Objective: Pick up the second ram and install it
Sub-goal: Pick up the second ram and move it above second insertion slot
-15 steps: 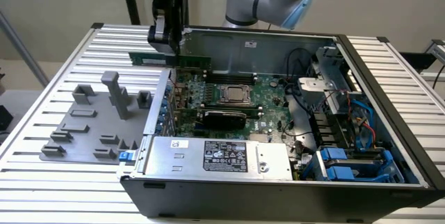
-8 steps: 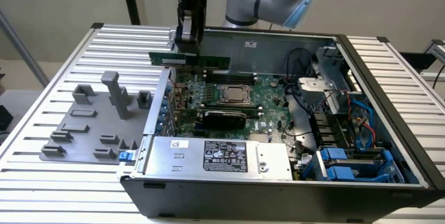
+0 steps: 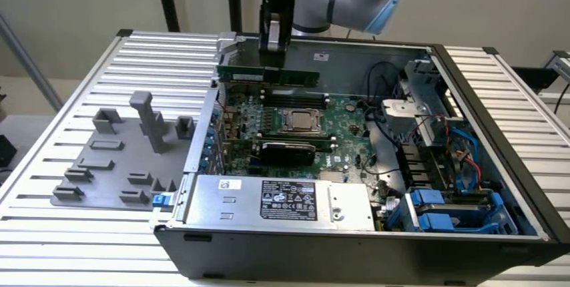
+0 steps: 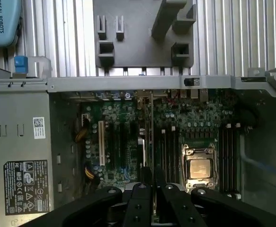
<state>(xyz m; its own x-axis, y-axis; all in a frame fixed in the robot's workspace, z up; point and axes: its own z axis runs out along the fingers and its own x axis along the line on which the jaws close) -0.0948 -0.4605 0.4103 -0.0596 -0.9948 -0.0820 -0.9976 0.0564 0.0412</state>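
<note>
The fingers are clenched on the second ram, gripping it near the middle of its top edge, so the green stick hangs beneath them with roughly equal lengths to either side. It is above the open computer case, which lies on the ribbed desk. It hangs above the motherboard on the near side of the CPU socket as the exterior view shows it, well away from the rear wall of the case.

What matters is the stick's long axis. It runs across the exterior view, parallel to the side of the CPU socket nearest it and to the black memory slots beside that socket. In the wrist view the stick appears edge-on as a thin line running away from the fingertips, lined up with the slots and just to one side of them, on the side away from the socket. So the alignment in rotation looks about right. The offset that remains seems to be a small sideways shift toward the socket and a shift along the stick's length, to the right in the exterior view, plus the drop to the board.

By the look of it the stick is not yet seated, since its lower edge seems to stand clear of the slots. I cannot tell which slot it is meant for, nor whether the slot latches are open.
</note>
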